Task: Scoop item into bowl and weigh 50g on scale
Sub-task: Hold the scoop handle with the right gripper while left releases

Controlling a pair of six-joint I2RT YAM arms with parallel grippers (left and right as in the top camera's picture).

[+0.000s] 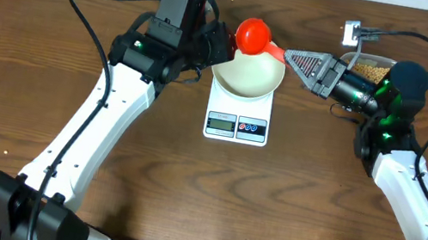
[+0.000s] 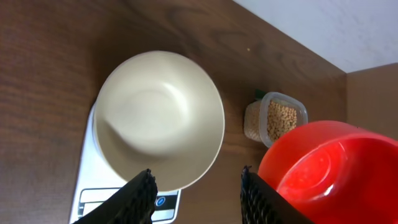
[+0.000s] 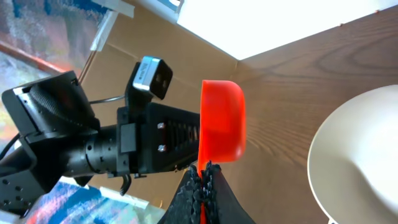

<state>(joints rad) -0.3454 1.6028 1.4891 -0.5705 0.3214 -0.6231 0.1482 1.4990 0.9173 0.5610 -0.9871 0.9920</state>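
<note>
Left tool (image 2: 196, 173) hangs with its jaws parted high above the bowl (image 1: 248, 73). Right tool (image 3: 202, 177) is clamped on the handle of a red scoop (image 1: 254, 34), its cup high above the bowl's far rim. The bowl sits on the scale (image 1: 236, 126); the beans (image 2: 281, 119) lie in a clear tub (image 2: 301, 109) on the table (image 1: 184, 194) — beside the right arm.

White arm links (image 1: 99, 127), black joint housings (image 1: 152, 49), trailing black cables (image 1: 89, 25) and ribbed black fingers (image 2: 140, 198) on the left gripper (image 2: 196, 193) are recorded.
</note>
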